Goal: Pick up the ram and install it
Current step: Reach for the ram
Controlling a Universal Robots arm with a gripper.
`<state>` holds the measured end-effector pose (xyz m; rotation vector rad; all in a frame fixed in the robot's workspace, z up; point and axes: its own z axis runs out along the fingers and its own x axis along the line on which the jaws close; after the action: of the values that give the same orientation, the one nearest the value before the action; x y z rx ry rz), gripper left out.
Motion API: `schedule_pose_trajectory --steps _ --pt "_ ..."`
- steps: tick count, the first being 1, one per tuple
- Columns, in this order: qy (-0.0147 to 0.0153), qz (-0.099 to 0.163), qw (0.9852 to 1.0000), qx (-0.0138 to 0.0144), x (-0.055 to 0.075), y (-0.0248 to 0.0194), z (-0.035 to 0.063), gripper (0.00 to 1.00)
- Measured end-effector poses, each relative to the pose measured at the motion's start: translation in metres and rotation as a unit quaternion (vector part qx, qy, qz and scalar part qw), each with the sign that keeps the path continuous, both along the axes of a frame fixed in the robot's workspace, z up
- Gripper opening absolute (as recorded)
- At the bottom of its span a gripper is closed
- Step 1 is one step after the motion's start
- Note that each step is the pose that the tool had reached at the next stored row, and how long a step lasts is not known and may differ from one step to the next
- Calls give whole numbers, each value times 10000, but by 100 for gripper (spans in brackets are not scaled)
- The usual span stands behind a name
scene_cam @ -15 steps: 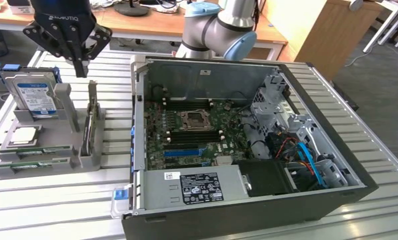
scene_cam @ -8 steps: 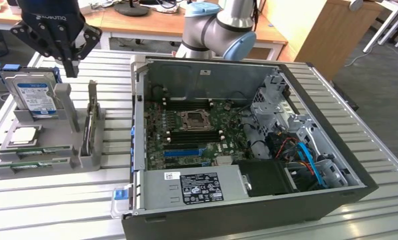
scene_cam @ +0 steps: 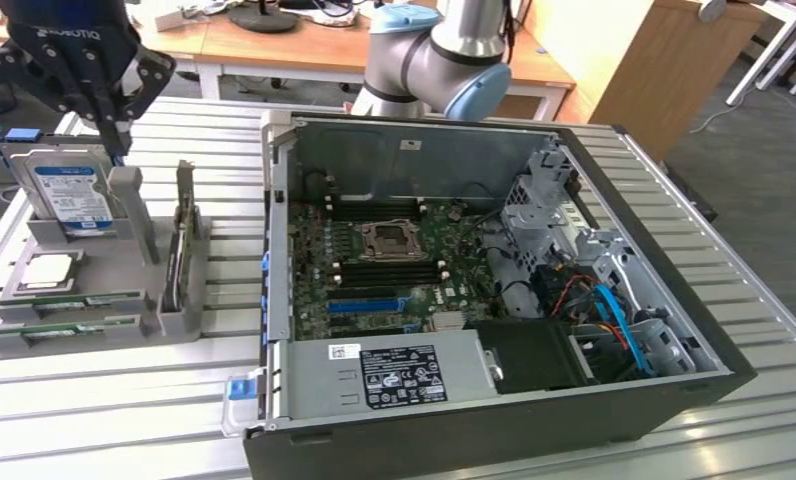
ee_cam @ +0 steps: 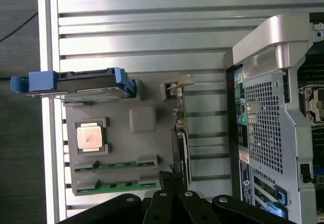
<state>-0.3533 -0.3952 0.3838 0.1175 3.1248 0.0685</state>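
Two green ram sticks (scene_cam: 83,300) lie flat in the front slots of a grey holder (scene_cam: 171,320) on the exterior view's left. The wrist view shows the same sticks (ee_cam: 115,165) as thin green strips along the holder's edge. My gripper (scene_cam: 113,148) hangs high above the holder's back, beside the hard drive, well clear of the ram. Its black fingers (ee_cam: 172,179) are shut together with nothing between them. The open computer case (scene_cam: 678,395) lies on the exterior view's right, with the motherboard's memory slots (scene_cam: 387,266) exposed.
The holder also carries an upright blue-labelled hard drive (scene_cam: 73,190), a square silver processor (scene_cam: 46,270) and an expansion card (scene_cam: 182,250) standing on edge. The case wall (ee_cam: 263,118) rises close beside the holder. Everything rests on a slatted metal table (scene_cam: 105,420).
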Motion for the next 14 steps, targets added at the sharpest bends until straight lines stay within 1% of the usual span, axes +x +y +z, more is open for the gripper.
schedule_pose_trajectory --steps 8,14 --pt "10 0 10000 0 -234 4 -9 11" --pt "17 0 10000 0 -355 5 -16 11"
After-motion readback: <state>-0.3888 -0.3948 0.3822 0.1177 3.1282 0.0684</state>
